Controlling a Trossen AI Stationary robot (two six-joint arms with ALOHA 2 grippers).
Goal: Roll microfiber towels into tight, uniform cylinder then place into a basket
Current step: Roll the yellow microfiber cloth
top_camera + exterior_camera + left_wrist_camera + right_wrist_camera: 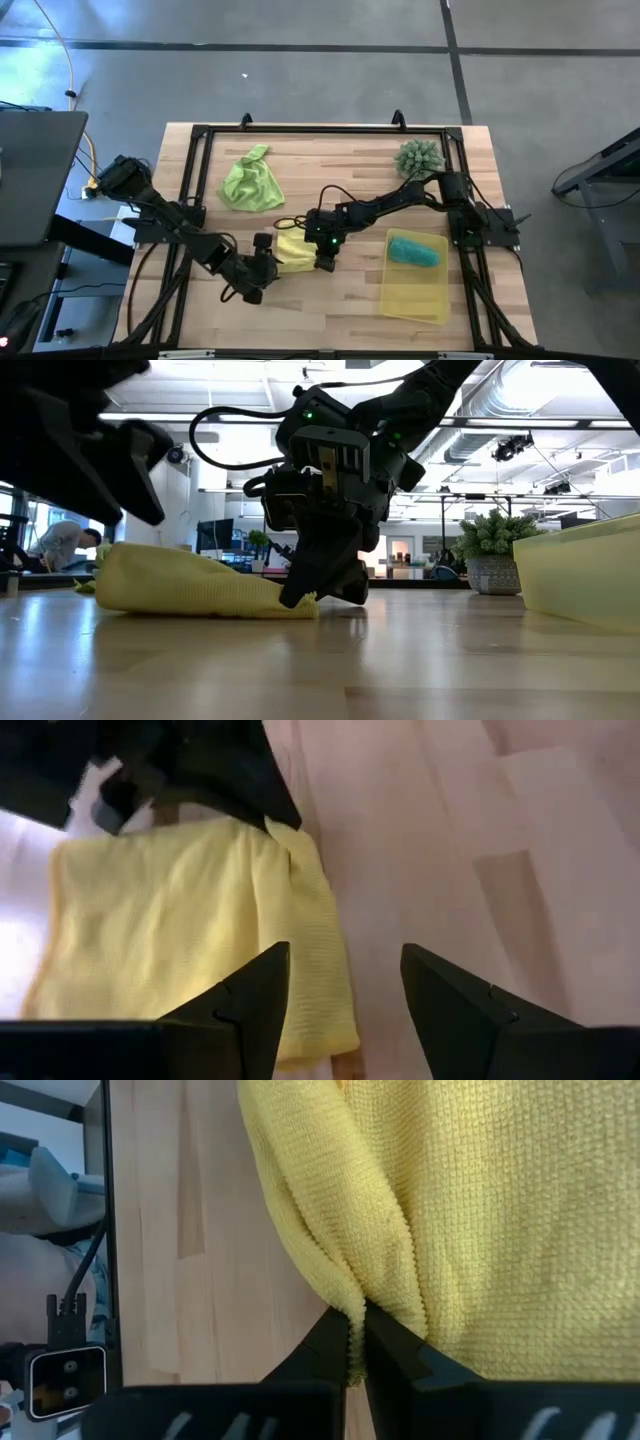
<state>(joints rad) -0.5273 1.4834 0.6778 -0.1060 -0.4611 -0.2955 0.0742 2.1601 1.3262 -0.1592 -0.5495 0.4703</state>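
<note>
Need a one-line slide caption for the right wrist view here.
Right gripper shut on a folded edge of the yellow towel, pinching it just above the wooden table.

No readable text, labels, brands or numbers in any view. The only candidates are possibly signs or screens in the room far behind the table in the low view, too small and blurred to make out.
</note>
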